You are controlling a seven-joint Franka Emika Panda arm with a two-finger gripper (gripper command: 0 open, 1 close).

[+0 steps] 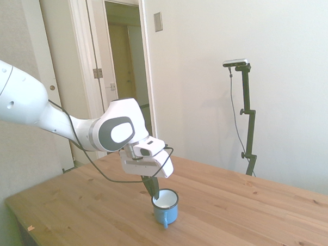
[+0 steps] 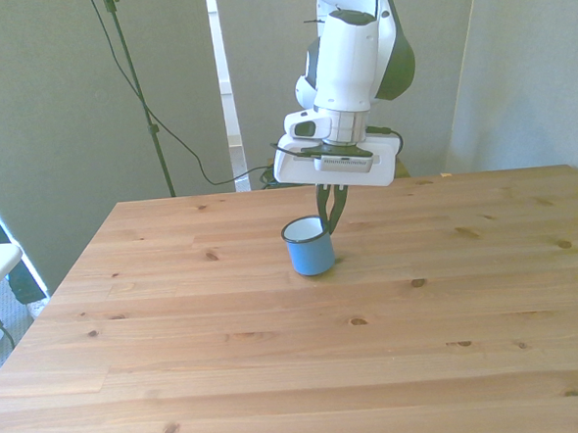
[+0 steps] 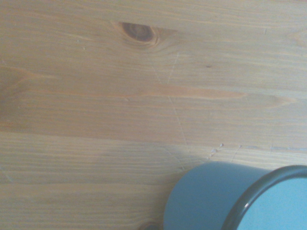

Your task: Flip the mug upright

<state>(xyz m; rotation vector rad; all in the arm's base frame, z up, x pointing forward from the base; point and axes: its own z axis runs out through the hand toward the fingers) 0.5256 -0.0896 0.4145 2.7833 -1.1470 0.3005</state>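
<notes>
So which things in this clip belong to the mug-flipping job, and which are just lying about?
Part of the job:
- mug, standing upright, opening up
- claw, closed on the mug's rim
- table, bearing the mug

Just lying about:
- nothing else on the table; a doorway, wall plate, stands and cables behind

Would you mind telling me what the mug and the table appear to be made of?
The mug looks like enamelled metal: glossy light-blue outside, white inside, and a thin dark rim typical of enamelware; painted ceramic can't be ruled out. The table seems to be solid light wood, probably pine, with visible knots, grain and plank seams under a smooth, low-sheen finish.
</notes>
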